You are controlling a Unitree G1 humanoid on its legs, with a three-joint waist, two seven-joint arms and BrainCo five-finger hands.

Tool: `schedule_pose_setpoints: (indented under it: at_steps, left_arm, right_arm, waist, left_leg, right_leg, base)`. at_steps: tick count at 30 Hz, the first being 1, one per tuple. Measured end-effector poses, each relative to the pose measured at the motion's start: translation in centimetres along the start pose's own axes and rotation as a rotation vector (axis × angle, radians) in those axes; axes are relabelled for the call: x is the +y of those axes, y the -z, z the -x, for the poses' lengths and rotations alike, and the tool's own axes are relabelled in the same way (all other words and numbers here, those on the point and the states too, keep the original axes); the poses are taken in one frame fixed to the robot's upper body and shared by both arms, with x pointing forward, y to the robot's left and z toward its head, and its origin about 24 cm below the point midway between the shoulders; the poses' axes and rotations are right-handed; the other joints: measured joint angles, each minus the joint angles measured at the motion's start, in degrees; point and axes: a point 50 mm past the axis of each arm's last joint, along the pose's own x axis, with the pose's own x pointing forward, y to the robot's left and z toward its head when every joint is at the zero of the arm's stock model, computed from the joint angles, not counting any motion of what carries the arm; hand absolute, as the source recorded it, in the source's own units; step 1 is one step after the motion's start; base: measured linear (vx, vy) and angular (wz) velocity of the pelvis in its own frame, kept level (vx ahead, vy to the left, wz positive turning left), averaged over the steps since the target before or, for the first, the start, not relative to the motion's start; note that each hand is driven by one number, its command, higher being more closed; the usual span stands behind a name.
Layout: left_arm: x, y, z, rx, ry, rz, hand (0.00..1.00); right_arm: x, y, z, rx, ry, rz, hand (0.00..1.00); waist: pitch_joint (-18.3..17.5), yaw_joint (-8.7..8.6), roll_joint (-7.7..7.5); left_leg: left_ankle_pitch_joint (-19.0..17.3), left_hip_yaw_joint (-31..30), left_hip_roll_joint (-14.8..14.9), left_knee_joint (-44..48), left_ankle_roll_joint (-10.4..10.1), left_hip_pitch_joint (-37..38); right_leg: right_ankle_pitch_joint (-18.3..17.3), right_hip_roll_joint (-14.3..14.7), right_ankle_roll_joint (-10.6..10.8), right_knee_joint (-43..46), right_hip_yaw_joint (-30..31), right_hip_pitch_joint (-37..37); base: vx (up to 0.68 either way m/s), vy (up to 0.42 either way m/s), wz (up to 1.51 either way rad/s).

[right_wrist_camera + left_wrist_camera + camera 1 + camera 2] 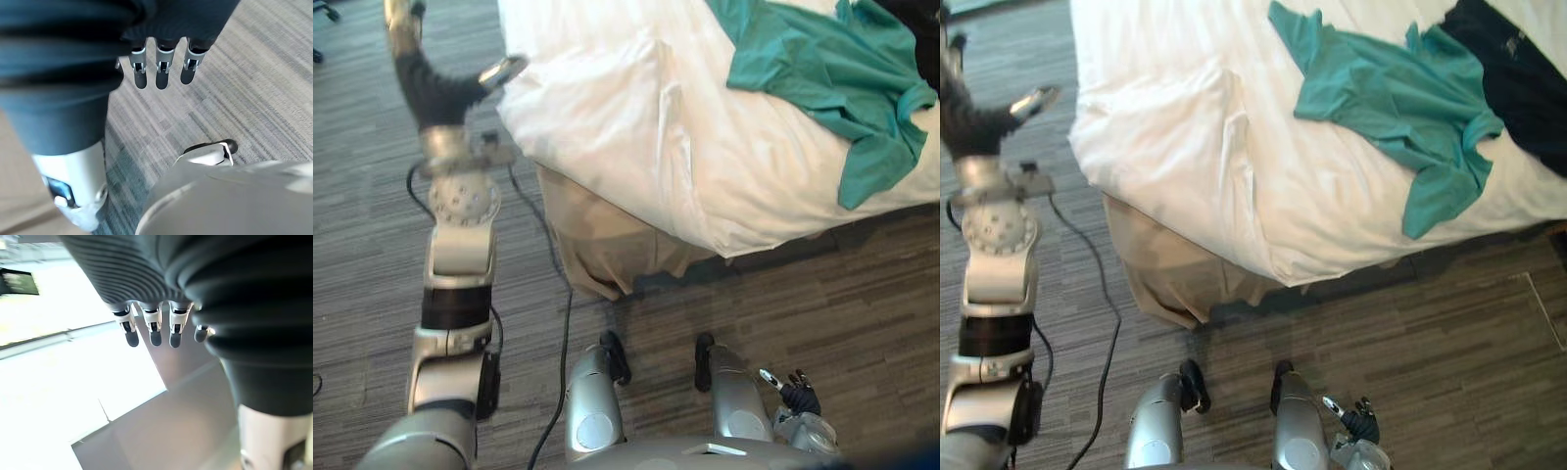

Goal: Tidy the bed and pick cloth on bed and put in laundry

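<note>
On the bed, a teal shirt lies beside a dark cloth cut off at the edge. Fingers relaxed and empty on the left robot hand and the right robot hand.

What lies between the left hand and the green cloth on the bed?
Only rumpled white duvet lies between the left hand and the green cloth, as the left eye view shows.

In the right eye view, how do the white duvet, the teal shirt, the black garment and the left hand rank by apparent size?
1. white duvet
2. teal shirt
3. black garment, partly cut off by the edge
4. left hand
</note>
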Motion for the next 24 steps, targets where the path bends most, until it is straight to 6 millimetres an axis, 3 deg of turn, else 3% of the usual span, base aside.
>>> schedule_pose_setpoints:
  at_steps: [6, 9, 12, 18, 19, 24]
  left_arm:
    - [-1.0, -2.8, -6.5, -0.1, -0.022, -0.209, 0.0]
    - [-1.2, -3.1, -9.0, -0.068, -0.022, -0.276, 0.0]
    - [-1.1, -2.6, -10.8, -0.011, 0.007, -0.326, 0.0]
    - [-2.0, 0.8, -10.6, 0.151, 0.216, -0.395, 0.0]
    - [-2.0, 1.5, -10.5, 0.187, 0.259, -0.396, 1.0]
    - [-0.9, 2.2, -10.8, 0.23, 0.278, -0.37, 1.0]
  right_arm:
    - [2.1, -3.2, -0.1, -0.144, -0.027, -0.126, 0.0]
    - [2.7, -4.0, 0.1, -0.185, -0.042, -0.182, 0.0]
    - [3.2, -4.1, 0.1, -0.183, -0.052, -0.237, 0.0]
    - [4.2, -7.4, 0.3, -0.311, -0.08, -0.306, 0.0]
    - [4.2, -8.1, 0.5, -0.345, -0.08, -0.316, 0.0]
    - [4.3, -9.2, 0.9, -0.389, -0.08, -0.338, 0.0]
  waist:
    - [3.6, -1.29, 0.29]
    - [6.5, -2.06, 0.35]
    - [6.8, -2.57, 0.34]
    - [7.8, -2.69, 1.08]
    - [8.6, -2.76, 1.18]
    - [9.4, -2.77, 1.17]
  left_leg:
    - [0.8, 2.1, 1.4, -0.1, 1.3, -6.5]
    - [1.2, 3.5, 1.4, -0.7, 1.8, -7.2]
    - [1.8, 4.6, 1.2, -1.7, 2.3, -9.3]
    - [2.5, 6.2, 0.8, -3.1, 3.0, -10.8]
    - [2.8, 6.4, 0.7, -3.2, 3.1, -10.9]
    - [2.9, 6.9, 1.0, -3.1, 3.2, -13.0]
  right_leg:
    - [3.5, 1.6, 0.4, -1.7, 2.4, -7.7]
    - [5.1, 1.9, 0.9, -3.4, 3.8, -8.9]
    - [6.9, 2.2, 1.1, -5.8, 4.3, -11.1]
    - [9.2, 2.3, 1.5, -9.0, 5.3, -12.6]
    - [9.5, 2.2, 1.5, -9.4, 5.4, -12.7]
    - [10.5, 2.6, 1.5, -9.8, 5.9, -15.0]
  base:
    - [-0.06, -0.001, -0.24]
    - [0.0, 0.027, -0.25]
    - [0.03, 0.012, -0.15]
    - [0.03, 0.008, -0.1]
    - [0.0, 0.0, 0.0]
    - [-0.03, -0.005, -0.07]
